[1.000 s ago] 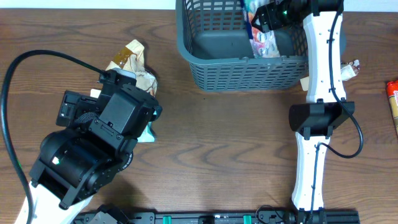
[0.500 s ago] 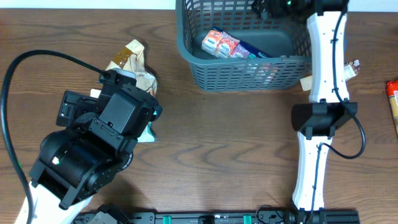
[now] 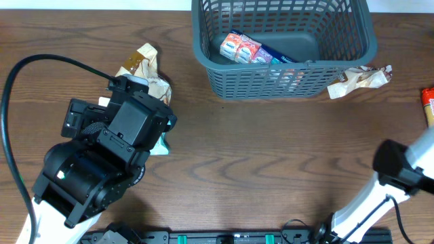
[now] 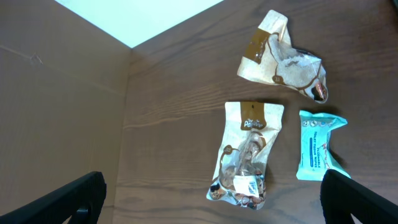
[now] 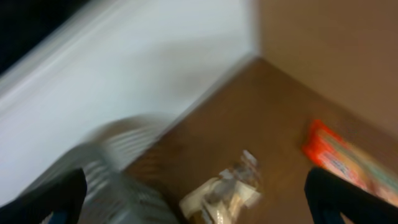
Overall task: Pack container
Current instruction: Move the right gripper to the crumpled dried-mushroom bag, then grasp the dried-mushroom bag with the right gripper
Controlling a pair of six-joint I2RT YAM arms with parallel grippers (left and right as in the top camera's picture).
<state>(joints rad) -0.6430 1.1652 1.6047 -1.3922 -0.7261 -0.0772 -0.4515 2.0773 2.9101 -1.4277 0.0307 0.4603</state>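
The container [image 3: 271, 78], a dark grey-blue slotted basket, stands at the back centre with a colourful snack packet [image 3: 247, 49] lying on its floor. My left gripper [image 4: 211, 205] is open wide above the table, nothing between its fingers. A clear packet of brown snacks [image 4: 244, 155] lies just ahead of it, with a teal packet [image 4: 317, 146] to the right and a cream-and-brown packet [image 4: 283, 59] farther on. My right gripper [image 5: 196, 202] is open and empty in a blurred view of the container's corner [image 5: 106, 180]. The right arm [image 3: 407, 166] sits at the lower right.
A crumpled cream-and-brown packet [image 3: 359, 80] lies on the table beside the container's right front corner. An orange-red packet [image 3: 427, 105] lies at the table's right edge. The left arm [image 3: 102, 159] covers part of the teal packet [image 3: 161, 144] and cream packet [image 3: 139, 64].
The right arm has pulled away from over the container to the lower right. The colourful packet it held now lies on the container's floor. The left arm has not moved.
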